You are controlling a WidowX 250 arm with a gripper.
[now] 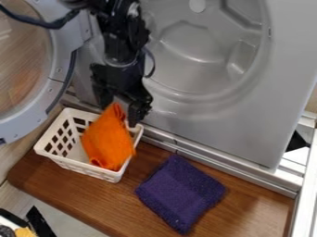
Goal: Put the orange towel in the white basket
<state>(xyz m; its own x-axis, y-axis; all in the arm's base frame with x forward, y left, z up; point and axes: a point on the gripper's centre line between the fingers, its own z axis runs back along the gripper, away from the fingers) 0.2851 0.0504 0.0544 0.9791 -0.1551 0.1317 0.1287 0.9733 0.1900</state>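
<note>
Behind the pincer [120, 112], you have a big grey panel [238, 113] with a round hollow [195, 46] in it, and off to the pincer's left a round door [59, 88] stands open. A metal rail [213, 159] runs along the panel's foot, from beside the pincer down to the right. A brown wooden worktop [93, 203] spreads out below the pincer.

Your arm [117, 44] comes in from the top edge, left of the middle, and the pincer hangs over the back right part of the white basket [84, 171]. You have the orange towel [108, 143] right under it: the towel's narrow, bunched top is up at the pincer, above the basket's rim, while its wider lower part is down inside the basket, toward the side nearest you. The towel stands more or less upright, leaning a little. The pincer isn't gripping that top but is open around it.

Below and to the right of the pincer, you've got a purple cloth [180, 192] lying flat on the wood, apart from the basket. Well off to the pincer's right, a white frame [304, 185] rises at the edge of the view.
</note>
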